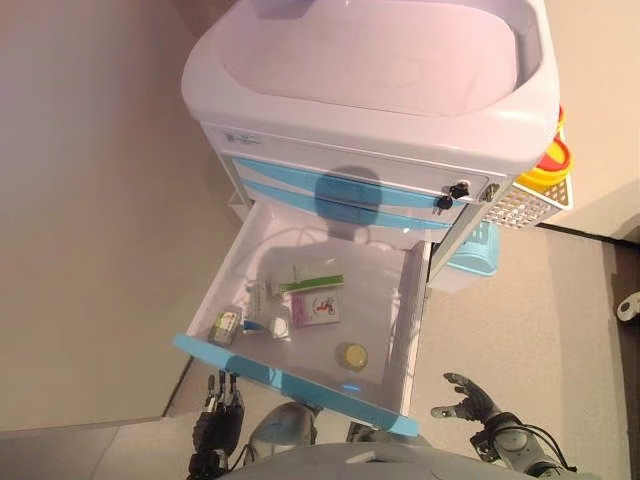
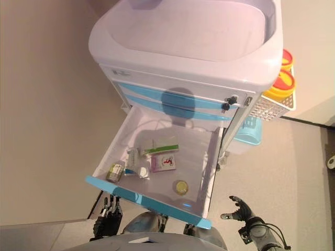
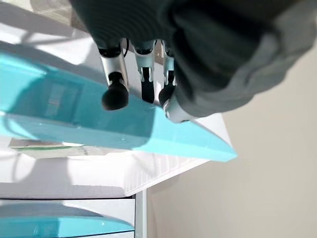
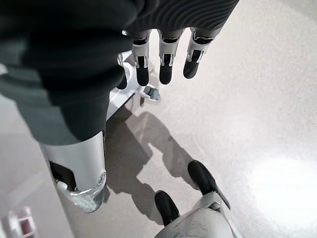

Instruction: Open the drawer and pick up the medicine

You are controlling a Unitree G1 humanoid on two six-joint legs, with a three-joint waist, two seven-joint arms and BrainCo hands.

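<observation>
The drawer [image 1: 300, 330] is pulled wide open on the cart [image 1: 380, 90], with the medicine [image 1: 317, 308] lying inside near a clear packet with a green strip [image 1: 318, 277]. The left hand [image 1: 218, 418] is held just below the drawer front, fingers relaxed, nothing gripped. The right hand [image 1: 470, 402] is spread open, well apart.

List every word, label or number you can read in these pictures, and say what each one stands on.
None can be read.
Label strip on the cart: too small.
Clear packet with a green strip in the open drawer: print blurred.
Pink-and-white box: a red mark, no legible words.
Small bottle: label blurred.
Round yellow-lidded jar: no text visible.
</observation>
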